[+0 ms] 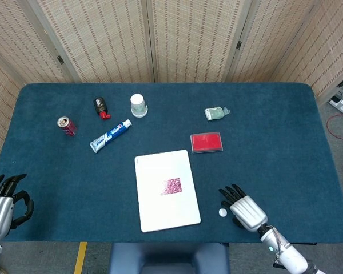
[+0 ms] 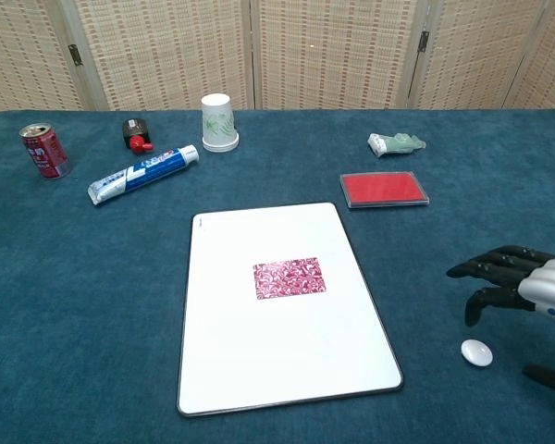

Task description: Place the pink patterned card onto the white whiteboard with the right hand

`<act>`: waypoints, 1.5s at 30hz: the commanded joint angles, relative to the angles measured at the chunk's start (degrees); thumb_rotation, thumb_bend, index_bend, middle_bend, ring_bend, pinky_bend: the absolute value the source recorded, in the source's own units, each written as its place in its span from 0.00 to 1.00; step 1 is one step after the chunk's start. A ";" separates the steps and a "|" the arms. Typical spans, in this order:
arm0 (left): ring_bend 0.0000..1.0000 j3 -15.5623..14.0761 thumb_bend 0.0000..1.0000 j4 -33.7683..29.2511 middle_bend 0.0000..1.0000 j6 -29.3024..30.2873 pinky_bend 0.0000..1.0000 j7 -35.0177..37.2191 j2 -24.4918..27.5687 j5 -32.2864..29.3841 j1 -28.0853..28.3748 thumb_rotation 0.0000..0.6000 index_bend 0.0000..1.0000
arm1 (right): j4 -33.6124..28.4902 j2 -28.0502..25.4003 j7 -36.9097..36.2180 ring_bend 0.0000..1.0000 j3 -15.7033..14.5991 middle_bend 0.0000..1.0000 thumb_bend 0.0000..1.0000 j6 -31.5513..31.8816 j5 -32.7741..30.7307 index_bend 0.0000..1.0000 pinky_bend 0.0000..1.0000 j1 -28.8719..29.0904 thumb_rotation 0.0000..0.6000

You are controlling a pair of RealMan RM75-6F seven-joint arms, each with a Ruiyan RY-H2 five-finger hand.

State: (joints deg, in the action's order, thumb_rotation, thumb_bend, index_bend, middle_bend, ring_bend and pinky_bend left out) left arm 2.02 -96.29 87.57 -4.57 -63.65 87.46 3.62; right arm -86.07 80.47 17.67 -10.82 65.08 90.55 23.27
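Card (image 2: 289, 277), pink patterned, is seen lying flat near the middle of the whiteboard (image 2: 277, 370); it is judged thin, light and flexible, best pinched at an edge; the right hand (image 2: 523, 287) is held empty, fingers apart, well clear.

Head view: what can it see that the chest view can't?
Only the head view shows the left hand at the table's near-left corner, the floor around the table and some cables at the right.

The chest view shows nothing the head view lacks; it just sees things from the side, like the standing cup and can.

Both show the right hand, the card lying on the whiteboard, the toothpaste, the red box and the little white disc.
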 commanded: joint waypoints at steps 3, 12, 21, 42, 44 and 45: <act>0.16 -0.07 0.18 0.59 0.18 -0.06 0.00 0.50 -0.14 -0.21 -0.12 1.00 0.22 | 0.87 1.21 0.40 0.01 0.76 0.10 0.35 -1.20 -0.13 0.33 0.00 0.00 1.00; 0.16 -0.11 0.18 1.36 0.18 0.01 0.00 1.35 -0.36 -0.29 -0.24 1.00 0.22 | 1.24 2.78 1.47 0.01 2.37 0.11 0.35 -2.61 -1.20 0.38 0.00 -0.14 1.00; 0.16 -0.16 0.18 2.09 0.18 0.14 0.00 2.01 -0.46 -0.37 -0.42 1.00 0.22 | 0.67 3.45 3.02 0.02 3.27 0.11 0.35 -3.74 -1.73 0.39 0.00 -0.09 1.00; 0.16 -0.48 0.18 3.14 0.18 0.08 0.00 3.27 -0.56 -0.31 -0.72 1.00 0.22 | -0.21 3.82 4.29 0.03 4.88 0.14 0.35 -4.98 -2.65 0.47 0.00 0.16 1.00; 0.16 -0.46 0.18 3.16 0.18 0.17 0.00 3.39 -0.45 -0.24 -0.74 1.00 0.22 | -1.39 3.27 4.27 0.03 5.52 0.15 0.35 -4.72 -2.42 0.48 0.00 0.55 1.00; 0.16 -0.42 0.18 3.15 0.18 0.24 0.00 3.49 -0.38 -0.20 -0.74 1.00 0.22 | -2.37 2.85 4.61 0.03 6.17 0.15 0.35 -4.62 -2.35 0.48 0.00 0.98 1.00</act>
State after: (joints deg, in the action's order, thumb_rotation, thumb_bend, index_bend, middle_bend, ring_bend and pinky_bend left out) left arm 1.59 -93.14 87.79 -1.09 -64.05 87.25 2.88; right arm -87.50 83.84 22.09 -5.33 60.27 88.04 23.79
